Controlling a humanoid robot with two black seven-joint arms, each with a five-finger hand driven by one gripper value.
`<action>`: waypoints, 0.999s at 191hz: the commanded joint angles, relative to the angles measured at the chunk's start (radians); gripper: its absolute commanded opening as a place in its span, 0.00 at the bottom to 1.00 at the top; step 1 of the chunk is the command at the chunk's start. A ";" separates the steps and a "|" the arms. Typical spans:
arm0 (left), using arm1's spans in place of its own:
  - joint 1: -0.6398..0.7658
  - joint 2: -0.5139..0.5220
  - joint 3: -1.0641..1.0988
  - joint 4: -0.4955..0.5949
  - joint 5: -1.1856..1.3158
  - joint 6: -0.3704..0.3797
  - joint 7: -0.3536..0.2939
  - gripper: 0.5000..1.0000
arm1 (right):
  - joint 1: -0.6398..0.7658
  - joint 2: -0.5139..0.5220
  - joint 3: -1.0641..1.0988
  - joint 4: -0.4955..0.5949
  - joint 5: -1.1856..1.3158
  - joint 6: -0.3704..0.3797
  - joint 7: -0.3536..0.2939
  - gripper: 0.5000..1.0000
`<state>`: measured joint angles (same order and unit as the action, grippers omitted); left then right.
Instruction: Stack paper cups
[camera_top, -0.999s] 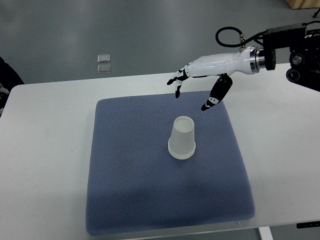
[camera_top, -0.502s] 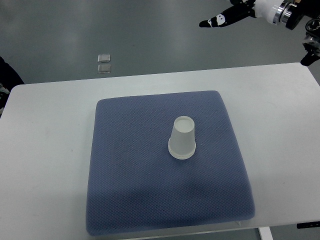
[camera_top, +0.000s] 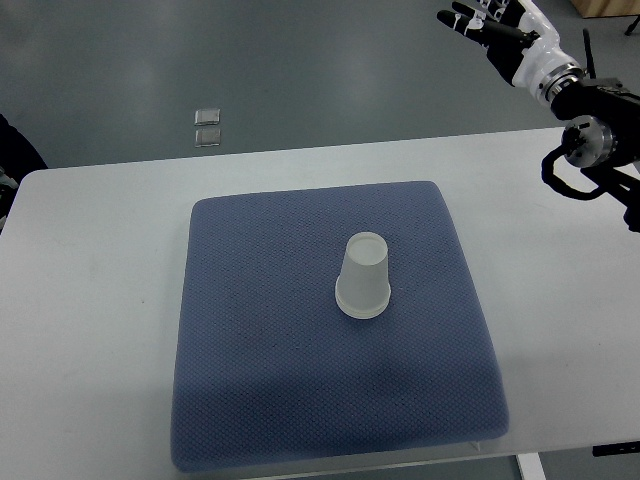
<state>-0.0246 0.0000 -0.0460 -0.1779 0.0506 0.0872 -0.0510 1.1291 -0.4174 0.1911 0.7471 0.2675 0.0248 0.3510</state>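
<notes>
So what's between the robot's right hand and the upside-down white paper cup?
Nothing stands between them in the top view: only bare blue mat, white table and floor separate the right hand from the upside-down white paper cup.

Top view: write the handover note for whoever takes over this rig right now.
Right hand: raised at the top right corner, away from the table, fingers spread, holding nothing.
Left hand: not in view.
Paper cups: upside down near the middle of the blue mat, apparently already a stack; the number of cups cannot be told.
Done: no loose cup lies on the mat or the white table.
Left: nothing visible to stack; confirm the cup count.
</notes>
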 joint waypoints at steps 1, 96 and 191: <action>0.000 0.000 0.000 0.000 0.000 0.000 -0.001 1.00 | -0.017 0.023 0.001 -0.017 0.096 -0.029 -0.035 0.81; 0.000 0.000 0.000 0.000 0.000 0.000 0.000 1.00 | -0.092 0.112 0.108 -0.060 0.188 0.021 -0.001 0.83; 0.000 0.000 0.000 0.000 0.000 0.000 -0.001 1.00 | -0.120 0.134 0.108 -0.092 0.187 0.003 0.006 0.83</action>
<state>-0.0245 0.0000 -0.0460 -0.1779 0.0506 0.0871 -0.0516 1.0254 -0.2849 0.2990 0.6553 0.4553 0.0256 0.3575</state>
